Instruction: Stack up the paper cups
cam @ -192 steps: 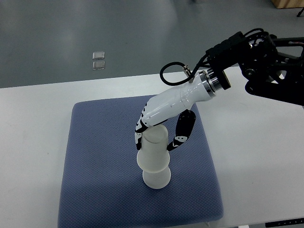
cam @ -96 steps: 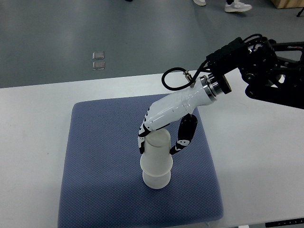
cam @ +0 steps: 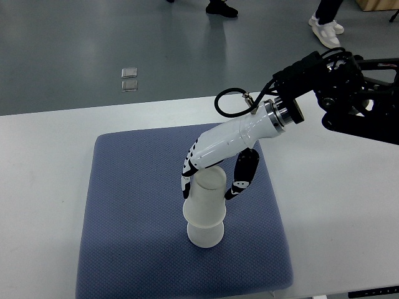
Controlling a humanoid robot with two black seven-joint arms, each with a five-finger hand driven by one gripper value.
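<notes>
Right hand: fingers closed around an inverted white paper cup, held over a second white paper cup on the blue padded mat, white table. Risk: an uneven release would likely tilt or topple the stack.

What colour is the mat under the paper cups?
The mat is a muted blue-grey with a fine dotted weave, as the top view shows.
</notes>
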